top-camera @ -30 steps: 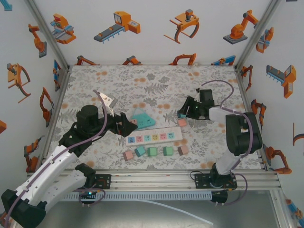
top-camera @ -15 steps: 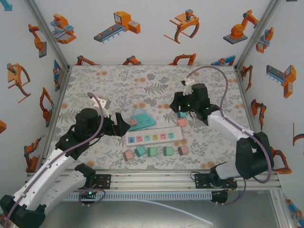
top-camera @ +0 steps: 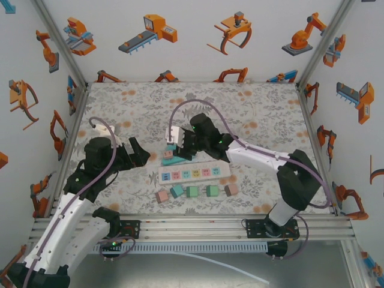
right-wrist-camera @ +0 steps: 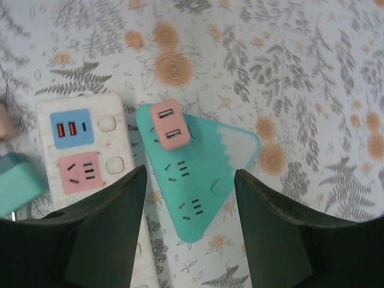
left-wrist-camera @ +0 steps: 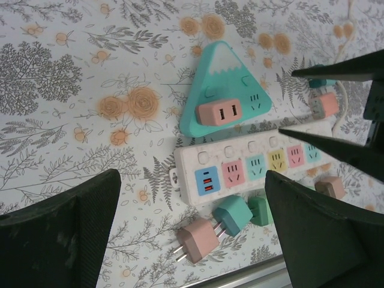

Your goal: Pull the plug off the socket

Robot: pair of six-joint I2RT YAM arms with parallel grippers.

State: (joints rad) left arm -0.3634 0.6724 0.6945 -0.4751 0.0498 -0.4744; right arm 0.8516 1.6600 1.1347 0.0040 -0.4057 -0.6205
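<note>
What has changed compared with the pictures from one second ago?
The right gripper swung left across the table and now hovers open over the teal triangular socket with its pink plug. The left gripper drew back leftward, open. Socket, plug and power strip stayed put; nothing was grasped.

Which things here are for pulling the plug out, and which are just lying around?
For the job:
pink plug, stuck in the teal socket
right gripper, open above them

Just lying about:
white power strip
row of loose plugs beside the strip
</note>
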